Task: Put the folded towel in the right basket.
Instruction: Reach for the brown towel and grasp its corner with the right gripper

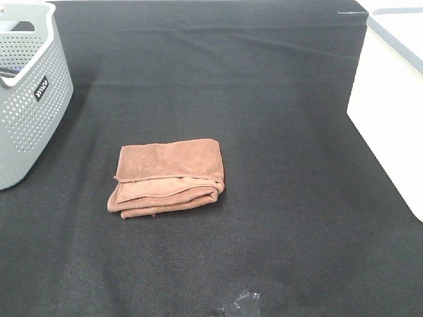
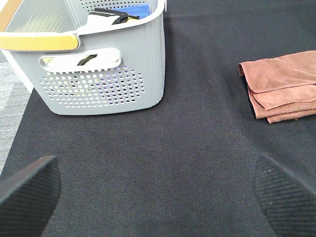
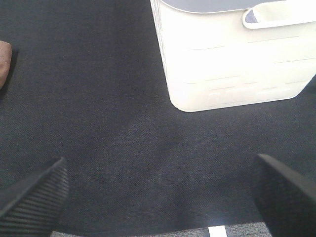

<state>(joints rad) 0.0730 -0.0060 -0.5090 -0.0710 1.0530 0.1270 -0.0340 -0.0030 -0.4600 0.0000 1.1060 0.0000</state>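
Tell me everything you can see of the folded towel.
The folded towel is rust-brown, of soft, nappy-looking cloth, folded into a rough rectangle of several layers whose stitched edges show stacked along its near side. It lies flat on the black table cover, left of centre in the high view. Nothing else touches it.

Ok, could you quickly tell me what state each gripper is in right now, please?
Left gripper: open, holding nothing.
Right gripper: open, holding nothing.
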